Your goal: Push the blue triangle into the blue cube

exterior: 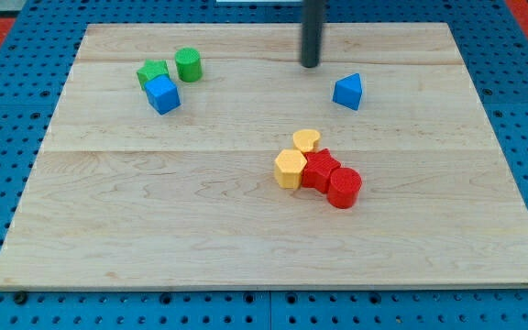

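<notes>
The blue triangle lies on the wooden board at the view's upper right of centre. The blue cube lies far to its left, at the view's upper left, touching a green block. My tip is the lower end of the dark rod coming down from the view's top. It stands a little to the upper left of the blue triangle, apart from it, and far right of the blue cube.
A green cylinder stands just right of the green block. Near the middle sit a yellow heart-like block, a yellow hexagonal block, a red block and a red cylinder, bunched together. The board's edge borders blue pegboard.
</notes>
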Controlling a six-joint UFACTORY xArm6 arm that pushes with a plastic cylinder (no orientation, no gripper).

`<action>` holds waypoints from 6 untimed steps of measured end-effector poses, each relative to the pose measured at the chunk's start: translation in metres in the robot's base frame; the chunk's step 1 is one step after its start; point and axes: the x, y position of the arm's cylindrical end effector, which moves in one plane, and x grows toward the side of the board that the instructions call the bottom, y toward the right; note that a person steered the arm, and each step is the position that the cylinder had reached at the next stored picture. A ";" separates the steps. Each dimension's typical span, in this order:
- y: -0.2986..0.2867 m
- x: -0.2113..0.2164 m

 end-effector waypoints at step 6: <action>-0.041 0.056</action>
